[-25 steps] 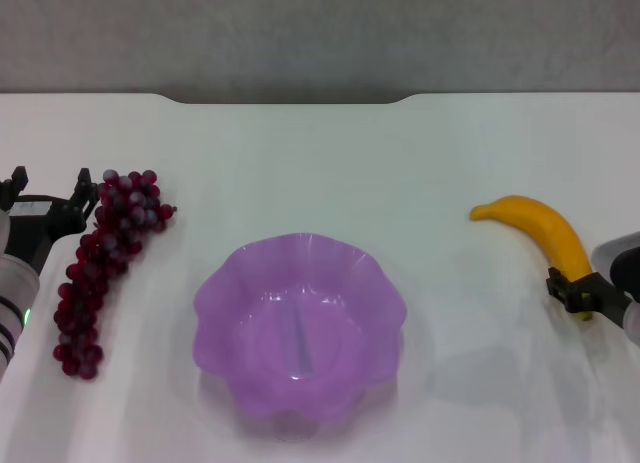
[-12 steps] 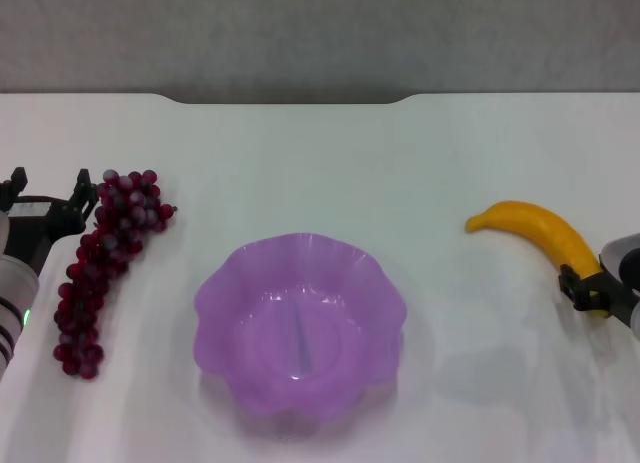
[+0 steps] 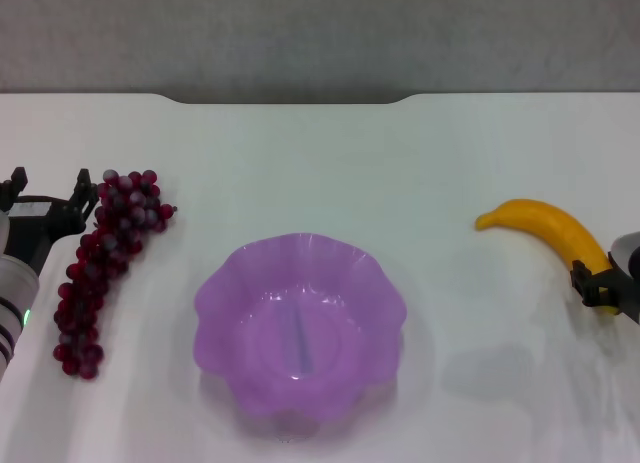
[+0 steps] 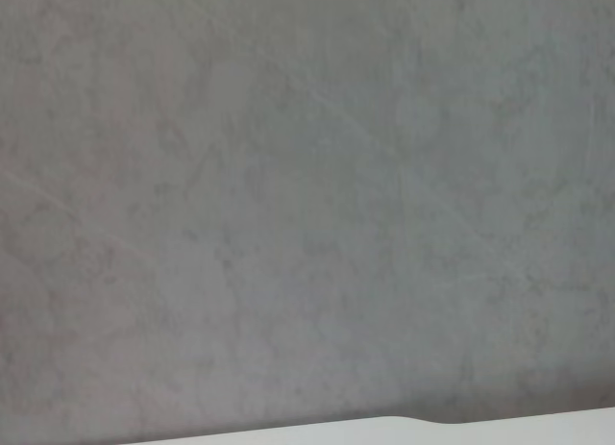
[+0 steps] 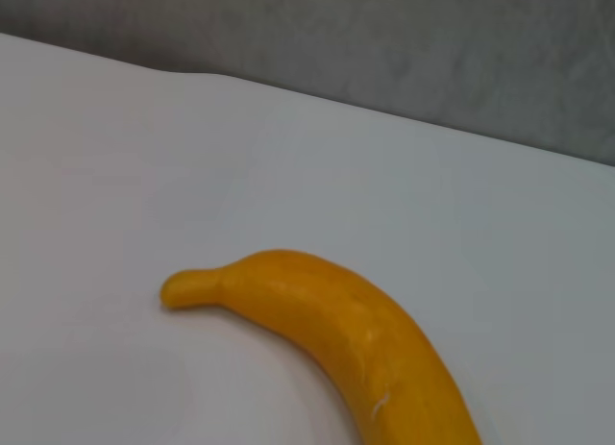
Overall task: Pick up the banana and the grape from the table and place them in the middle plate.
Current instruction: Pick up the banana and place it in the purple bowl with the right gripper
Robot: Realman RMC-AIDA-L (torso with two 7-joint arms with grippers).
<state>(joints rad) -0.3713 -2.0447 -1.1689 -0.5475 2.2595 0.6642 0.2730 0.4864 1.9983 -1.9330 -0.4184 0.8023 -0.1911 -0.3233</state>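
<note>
- Banana [image 3: 548, 231]: lies at the right of the table [image 3: 320, 163], well apart from the plate. Curved, yellow-orange; thin stem end points toward the table's middle, body runs back toward the right edge of the head view. A soft shadow sits on the white surface below it, nearer the robot; the fruit still rests on the table.
- Right gripper [image 3: 600, 285]: at the banana's near end, at the far right edge of the head view. Black fingers [image 3: 585, 279] clenched on the fruit's end, one on each side, so it is grasping the banana. Rest of the arm mostly out of frame.
- Right wrist view: banana [image 5: 332, 339] fills the lower middle, stem tip pointing to the left, white tabletop around it, grey wall beyond the far edge. The arm's own fingers do not show here.
- Middle plate [image 3: 215, 288]: translucent purple, scalloped rim, sits centre of the table toward the near side. Nothing in it.
- Grape [image 3: 100, 263]: long dark red-purple bunch at the left of the table, running from a fat far end to a narrow near end. Well apart from the plate.
- Left gripper [image 3: 45, 198]: just beside the far end of the grape bunch, at the left edge. Black fingertips spread apart, released, holding nothing.
- Left wrist view: grey wall only, with a sliver of the table's far edge [image 4: 480, 432].
</note>
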